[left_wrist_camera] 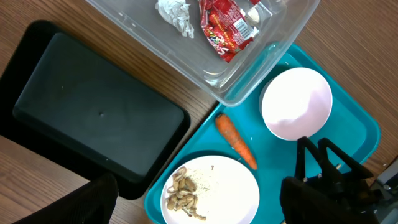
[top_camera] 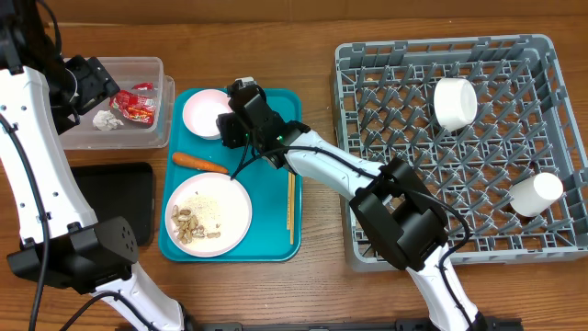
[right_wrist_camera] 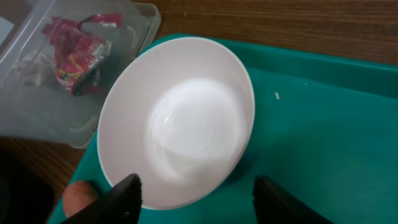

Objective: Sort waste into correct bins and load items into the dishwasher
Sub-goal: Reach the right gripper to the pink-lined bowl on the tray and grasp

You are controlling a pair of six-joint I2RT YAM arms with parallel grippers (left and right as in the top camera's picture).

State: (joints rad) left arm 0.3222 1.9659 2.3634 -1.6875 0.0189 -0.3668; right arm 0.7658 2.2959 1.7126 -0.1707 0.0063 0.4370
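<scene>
Currently set up for a bowl pick: right gripper (right_wrist_camera: 198, 188) spread wide, empty, straddling the near rim of the white bowl (right_wrist_camera: 180, 118), no contact visible yet. Straddling the rim rather than the whole bowl probably because the bowl is wider than the opening, so an edge pinch looks like the only way. Bowl sitting on the teal tray (right_wrist_camera: 323, 124) at its far corner, just beside the clear tub (top_camera: 138, 138). Left gripper (top_camera: 101, 87) parked above the tub, looks open and empty, likely held there to stay out of the right arm's path. Red wrapper (left_wrist_camera: 224, 28) and white paper ball (left_wrist_camera: 177, 15) already in the tub, so dry rubbish seems done. Carrot (top_camera: 199, 163) and plate (top_camera: 234, 198) with rice and nut scraps (top_camera: 193, 225) left on the tray, presumably destined for the black tray (left_wrist_camera: 93, 112), which has nothing in it. Chopsticks (top_camera: 291, 207) along the tray's right edge. Dish rack (top_camera: 478, 211) holding two white cups (top_camera: 455, 101) so far. Risk: thin rim, glossy surface, could slip on lift.
</scene>
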